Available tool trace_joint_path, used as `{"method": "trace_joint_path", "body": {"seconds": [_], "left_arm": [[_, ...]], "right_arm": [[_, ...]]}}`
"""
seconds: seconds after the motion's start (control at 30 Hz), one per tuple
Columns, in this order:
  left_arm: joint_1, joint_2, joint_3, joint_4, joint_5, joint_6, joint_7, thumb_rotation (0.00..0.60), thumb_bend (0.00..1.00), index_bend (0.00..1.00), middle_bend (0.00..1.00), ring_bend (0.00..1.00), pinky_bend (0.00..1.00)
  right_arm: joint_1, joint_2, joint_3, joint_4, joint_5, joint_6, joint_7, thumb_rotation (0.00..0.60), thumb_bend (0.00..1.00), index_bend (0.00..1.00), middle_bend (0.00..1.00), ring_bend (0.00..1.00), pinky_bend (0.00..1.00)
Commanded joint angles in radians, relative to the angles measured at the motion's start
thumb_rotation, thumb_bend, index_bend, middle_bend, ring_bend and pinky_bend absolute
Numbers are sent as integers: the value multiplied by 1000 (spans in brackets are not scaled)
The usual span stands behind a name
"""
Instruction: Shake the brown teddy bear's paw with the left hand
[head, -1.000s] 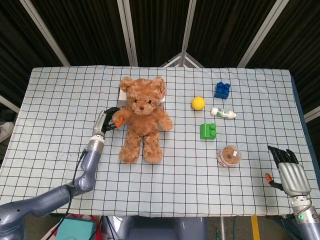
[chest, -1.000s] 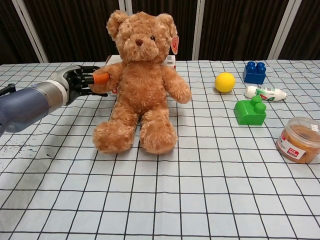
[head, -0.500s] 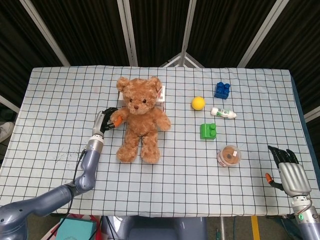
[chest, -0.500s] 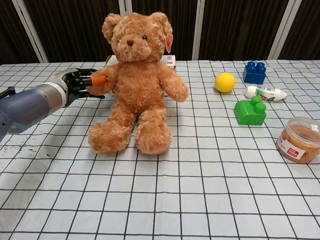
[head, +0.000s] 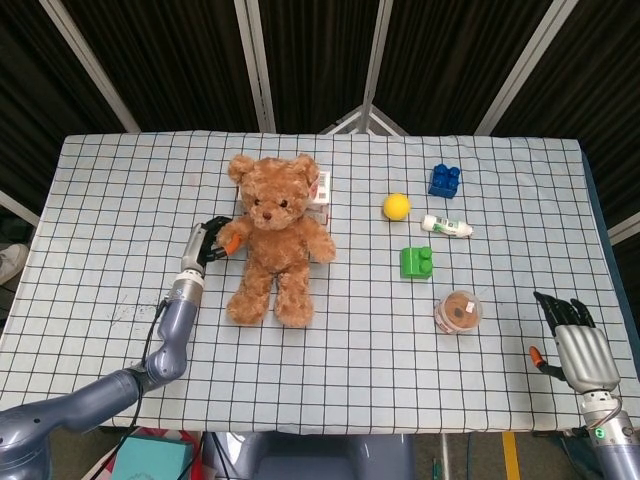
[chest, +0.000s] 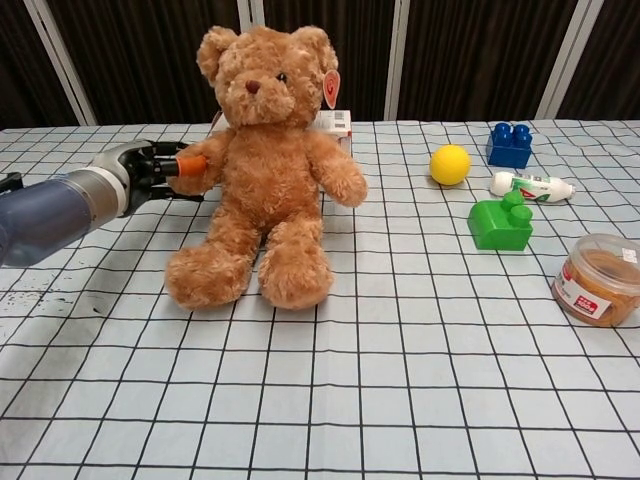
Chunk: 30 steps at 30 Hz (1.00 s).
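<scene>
The brown teddy bear (head: 270, 235) (chest: 262, 165) sits upright on the checked tablecloth, left of centre. My left hand (head: 205, 243) (chest: 148, 172) grips the bear's paw (chest: 205, 166) on the side facing it, its orange-tipped thumb pressed on the fur. My right hand (head: 574, 345) hangs at the table's near right corner, fingers spread, holding nothing; the chest view does not show it.
Behind the bear stands a white box (chest: 332, 121). To the right lie a yellow ball (head: 396, 206), a blue block (head: 444, 180), a white tube (head: 446, 226), a green block (head: 416, 262) and a lidded round tub (head: 458, 311).
My left hand has drawn the paw leftward and toward me; the whole bear has slid and turned to the left with it. The right hand has not moved.
</scene>
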Motion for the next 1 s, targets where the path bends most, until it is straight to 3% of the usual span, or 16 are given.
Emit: {"method": "trace_joint_path", "body": {"seconds": [0.03, 0.07, 0.17, 0.43, 0.53, 0.63, 0.77, 0.87, 1.0], "left_arm": [[-11, -8, -8, 15, -6, -8, 2, 600, 637, 461, 515, 201, 341], [-14, -11, -10, 18, -5, -6, 3, 600, 634, 461, 515, 201, 341], [-21, -13, -18, 8, 5, -1, 1, 600, 623, 461, 515, 201, 341], [-16, -18, -14, -7, 28, 19, -4, 600, 615, 454, 510, 198, 341], [-11, -19, -10, 2, 28, 19, -6, 600, 555, 418, 486, 173, 340], [-2, -13, -7, 3, 42, 5, -27, 600, 378, 310, 397, 92, 333], [21, -1, 9, 7, 121, 12, -93, 600, 189, 50, 156, 0, 251], [45, 23, 30, -8, 197, 25, -147, 600, 164, 0, 34, 0, 203], [110, 103, 65, -96, 311, 71, -233, 600, 164, 0, 22, 0, 186]], "right_arm": [[22, 106, 73, -49, -4, 55, 21, 600, 366, 48, 137, 128, 72], [10, 46, -5, -28, -7, -24, -7, 600, 366, 48, 136, 128, 72], [1, -4, -2, 15, -2, -2, -11, 600, 367, 49, 136, 128, 72], [0, -4, 0, 15, -6, 3, 5, 600, 367, 49, 137, 128, 72], [-2, -3, -1, 12, -6, 6, 7, 600, 367, 49, 136, 128, 72], [-3, -1, -1, 9, -6, 7, 9, 600, 366, 49, 136, 128, 72], [-2, 0, -1, 8, -6, 5, 10, 600, 367, 49, 137, 128, 72], [-1, 1, -1, 8, -4, 1, 11, 600, 367, 49, 137, 128, 72], [2, -2, 0, 11, -1, -4, 10, 600, 367, 48, 137, 128, 72]]}}
